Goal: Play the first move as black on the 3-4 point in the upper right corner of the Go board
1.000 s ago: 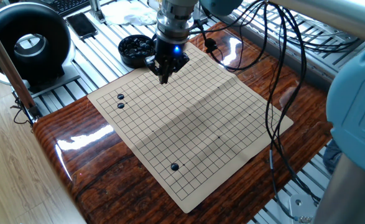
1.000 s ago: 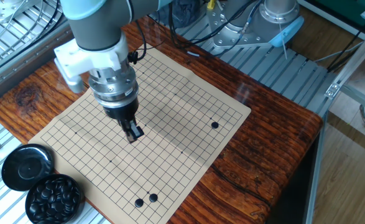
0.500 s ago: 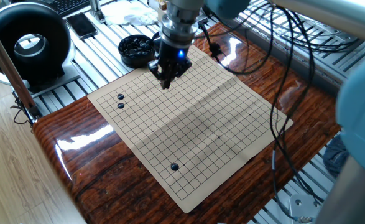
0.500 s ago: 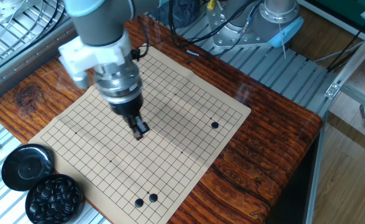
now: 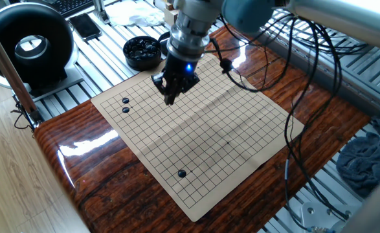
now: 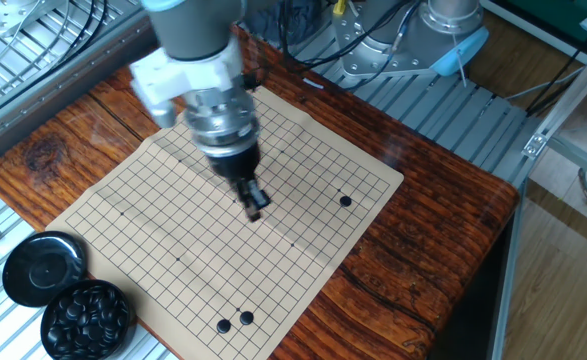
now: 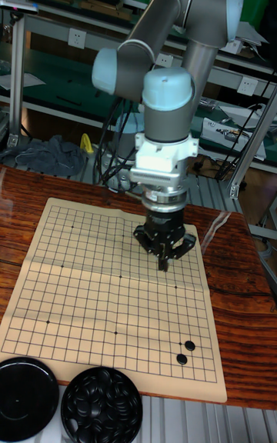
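Gripper (image 5: 171, 97) hangs over the Go board (image 5: 196, 129), fingers pointing down, tips close together w/ something small & dark pinched at the tip – likely a black stone, but too small to confirm, so can't tell if it's clamped on anything. In the other fixed view the gripper (image 6: 254, 208) sits above the board's (image 6: 173, 250) middle region, blurred. Tall fixed view: gripper (image 7: 163, 262) just above the board (image 7: 92, 312), toward its right half.

Board lies flat on the wooden desk (image 5: 79, 155), crease running across it. 3 black stones on the board: a pair (image 5: 125, 105) side by side near one edge, almost touching; a single stone (image 5: 182, 173) near another corner, well apart from the pair. Same pair (image 6: 234, 322) & single (image 6: 345, 201) show in the other fixed view; tall view shows the pair (image 7: 185, 352) only.

Bowl of black stones (image 6: 86, 318) sits off the board by its corner, its lid (image 6: 41, 268) just beside it. Bowl (image 5: 142, 50) is left of the arm in one fixed view. Cables (image 5: 293, 97) hang over the desk's far side.
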Controlling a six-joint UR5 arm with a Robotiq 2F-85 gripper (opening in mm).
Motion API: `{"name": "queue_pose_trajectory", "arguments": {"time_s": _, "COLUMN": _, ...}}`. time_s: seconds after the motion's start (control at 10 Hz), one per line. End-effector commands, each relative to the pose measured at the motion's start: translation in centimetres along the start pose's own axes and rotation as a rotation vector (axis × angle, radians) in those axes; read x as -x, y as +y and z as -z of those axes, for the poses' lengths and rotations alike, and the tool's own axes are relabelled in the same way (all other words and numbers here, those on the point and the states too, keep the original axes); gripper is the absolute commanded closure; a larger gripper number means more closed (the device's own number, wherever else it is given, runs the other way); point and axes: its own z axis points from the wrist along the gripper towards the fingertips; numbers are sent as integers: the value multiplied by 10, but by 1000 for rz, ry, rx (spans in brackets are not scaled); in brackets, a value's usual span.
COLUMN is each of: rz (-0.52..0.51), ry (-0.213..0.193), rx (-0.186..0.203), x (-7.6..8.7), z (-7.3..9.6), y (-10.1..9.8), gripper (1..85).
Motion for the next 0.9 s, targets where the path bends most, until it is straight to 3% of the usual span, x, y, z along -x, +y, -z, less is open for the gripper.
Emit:
{"name": "queue_pose_trajectory", "arguments": {"time_s": 0.0, "rz": -11, "ry": -17, "rx": -33, "x": -28, "z": -1, "y": 2, "gripper": 843}}
{"name": "queue_pose_trajectory", "arguments": {"time_s": 0.1, "rz": -6, "ry": -28, "rx": -61, "x": -25, "z": 0, "y": -5, "gripper": 843}}
{"name": "queue_pose_trajectory", "arguments": {"time_s": 0.3, "rz": -11, "ry": -35, "rx": -54, "x": -24, "z": 0, "y": -4, "gripper": 843}}
{"name": "queue_pose_trajectory", "arguments": {"time_s": 0.4, "rz": 5, "ry": -38, "rx": -69, "x": -23, "z": 0, "y": -7, "gripper": 843}}
{"name": "queue_pose_trajectory", "arguments": {"time_s": 0.6, "rz": 36, "ry": -35, "rx": -128, "x": -23, "z": 2, "y": -23, "gripper": 843}}
{"name": "queue_pose_trajectory", "arguments": {"time_s": 0.8, "rz": 65, "ry": -26, "rx": -160, "x": -19, "z": 3, "y": -32, "gripper": 843}}
